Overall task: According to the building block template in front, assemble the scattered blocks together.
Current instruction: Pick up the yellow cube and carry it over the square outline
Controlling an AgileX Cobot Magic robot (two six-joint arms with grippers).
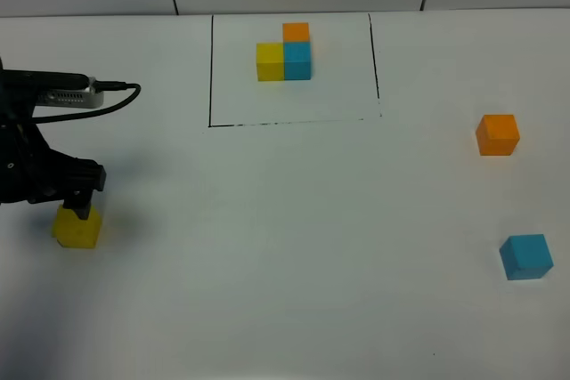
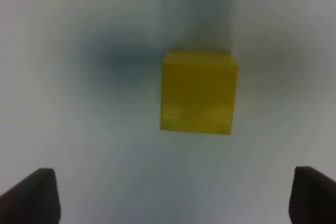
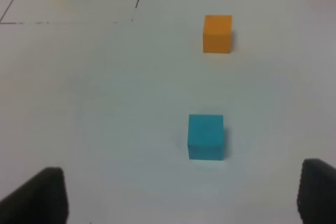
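White table [image 1: 285, 246] bears a framed template [image 1: 285, 52], yellow cube [image 1: 77, 227], orange cube [image 1: 497, 134], blue cube [image 1: 525, 256]

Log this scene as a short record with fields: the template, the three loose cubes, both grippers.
template: building block template, L-shaped trio inside black rectangle
yellow cube: far left, below left gripper
orange cube: right side, alone
blue cube: right side, nearer the camera than orange
left gripper: open, holding nothing
right gripper: open, holding nothing
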